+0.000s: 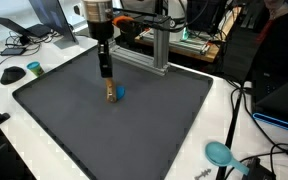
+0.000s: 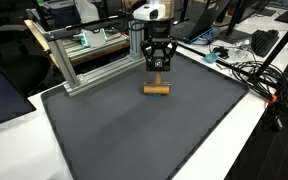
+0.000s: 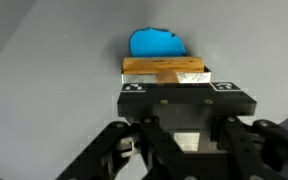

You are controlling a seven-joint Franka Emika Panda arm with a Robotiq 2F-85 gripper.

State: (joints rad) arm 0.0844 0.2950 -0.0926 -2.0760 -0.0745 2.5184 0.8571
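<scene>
A small wooden roller is held in my gripper down at the dark grey mat (image 1: 74,130), with a blue object (image 1: 121,93) touching its far side. Both exterior views show my gripper (image 1: 106,64) pointing straight down onto the roller (image 2: 156,89). Its fingers (image 2: 157,76) are narrow and close around the handle of the roller, which is down at the mat. In the wrist view the roller (image 3: 164,68) sits right against the black fingertip bar (image 3: 184,97), and the blue object (image 3: 156,42) lies just beyond it. The fingertip contact itself is hidden.
An aluminium frame (image 2: 94,60) stands along the mat's far edge. A teal round object (image 1: 219,153) and cables lie on the white table beside the mat. A computer mouse (image 1: 13,74), a small tub with a teal lid (image 1: 34,67) and laptops lie at another corner.
</scene>
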